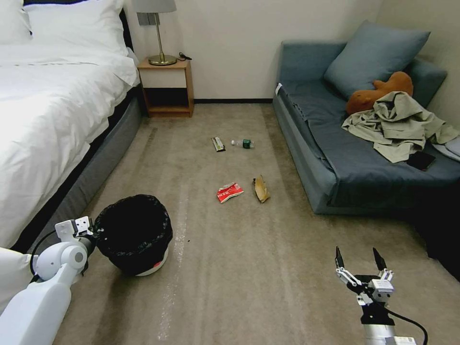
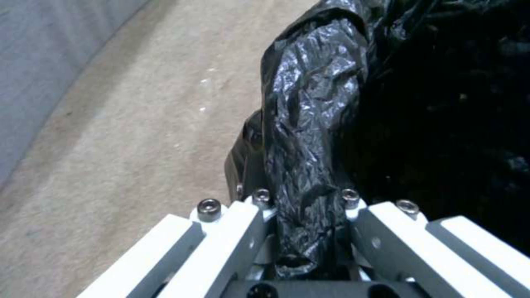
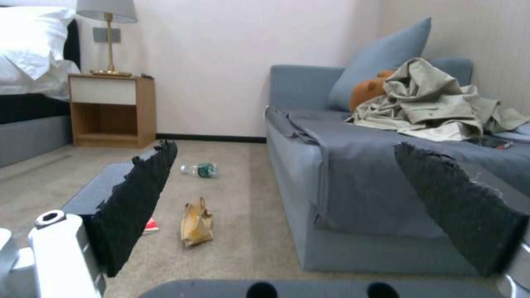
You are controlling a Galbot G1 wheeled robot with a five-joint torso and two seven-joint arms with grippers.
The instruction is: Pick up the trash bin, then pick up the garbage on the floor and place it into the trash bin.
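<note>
The left gripper (image 2: 306, 207) was clamped on the wrinkled rim of the round, glossy black-bagged trash bin (image 1: 134, 232), near left. The right gripper (image 1: 359, 263) hung spread, empty. Four litter pieces (image 1: 230, 191) lay uncollected on the carpet farther off.

head view overlooks floor; wrist views sit low.

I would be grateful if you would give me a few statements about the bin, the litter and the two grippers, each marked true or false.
1. The left gripper grips the trash bin by its bagged rim. True.
2. The right gripper holds the bottle. False: it is open and empty.
3. The snack packet lies inside the bin. False: it lies on the carpet.
4. The paper scrap lies beside the snack packet. True.
</note>
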